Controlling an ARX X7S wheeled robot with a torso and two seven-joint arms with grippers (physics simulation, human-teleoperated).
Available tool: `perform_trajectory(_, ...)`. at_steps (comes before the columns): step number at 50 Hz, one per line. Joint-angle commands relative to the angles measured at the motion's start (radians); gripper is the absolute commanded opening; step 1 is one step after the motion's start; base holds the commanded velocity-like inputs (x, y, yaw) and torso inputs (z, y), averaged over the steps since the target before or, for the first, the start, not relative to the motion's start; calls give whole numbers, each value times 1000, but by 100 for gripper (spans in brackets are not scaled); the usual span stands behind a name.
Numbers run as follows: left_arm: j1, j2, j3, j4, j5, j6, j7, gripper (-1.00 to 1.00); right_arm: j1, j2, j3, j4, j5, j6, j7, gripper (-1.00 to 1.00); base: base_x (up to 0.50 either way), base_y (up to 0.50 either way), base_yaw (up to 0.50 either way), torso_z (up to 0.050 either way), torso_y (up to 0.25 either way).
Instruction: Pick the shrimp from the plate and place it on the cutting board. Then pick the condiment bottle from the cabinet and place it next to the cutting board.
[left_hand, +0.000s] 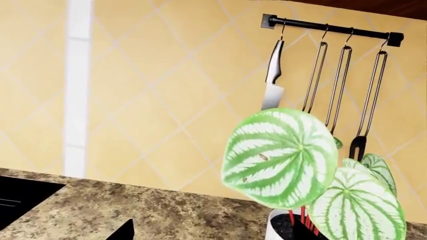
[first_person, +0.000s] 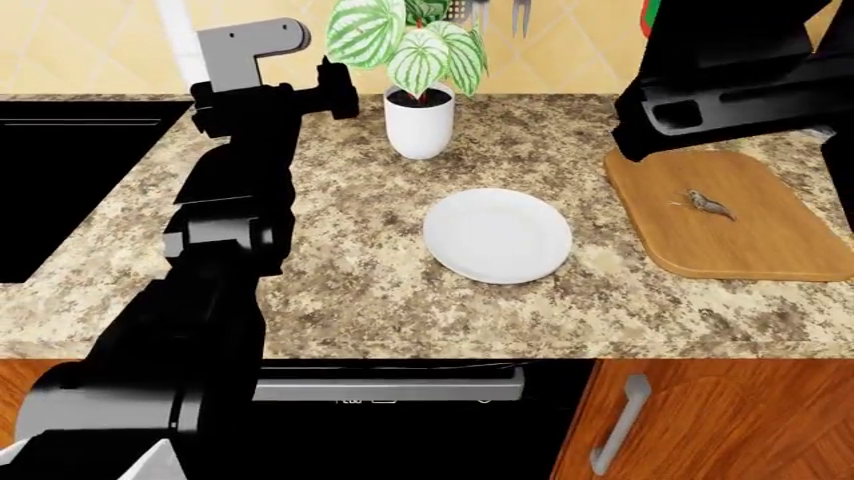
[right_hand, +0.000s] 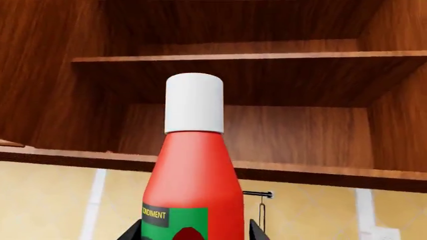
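The red condiment bottle (right_hand: 195, 165) with its white cap stands upright between my right gripper's (right_hand: 195, 233) fingers, which are shut on its labelled body, in front of the open wooden cabinet (right_hand: 220, 60). In the head view only a red sliver of the condiment bottle (first_person: 650, 15) shows above my right arm. The small grey-brown shrimp (first_person: 709, 205) lies on the cutting board (first_person: 741, 245). To the board's left, the white plate (first_person: 497, 236) has nothing on it. My left gripper (first_person: 336, 92) hangs open above the counter beside the plant pot, holding nothing.
A white pot with a striped-leaf plant (first_person: 419, 120) stands behind the plate. A rail of hanging utensils (left_hand: 333, 30) is on the tiled wall. A dark sink (first_person: 67, 170) lies at the counter's left. My right arm (first_person: 727, 100) overhangs the board's far end.
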Motion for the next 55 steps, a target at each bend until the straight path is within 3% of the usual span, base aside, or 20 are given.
perform_trajectory(1,1,0,30,0,-8,-1,-3,100,-220,83,93,-87,-124,-95,-15,-100,0,0,0,0,0)
perform_trajectory(38,1,0,44,0,-15,-4,-6,100,-1006,79,124,15,-617,-432,-220,-100,0,0,0,0,0)
perform_trajectory(55,1,0,48,0,-16,-2,-7,100,-1147,-11,76,170,-768,-577,-368,-100,0,0,0,0,1)
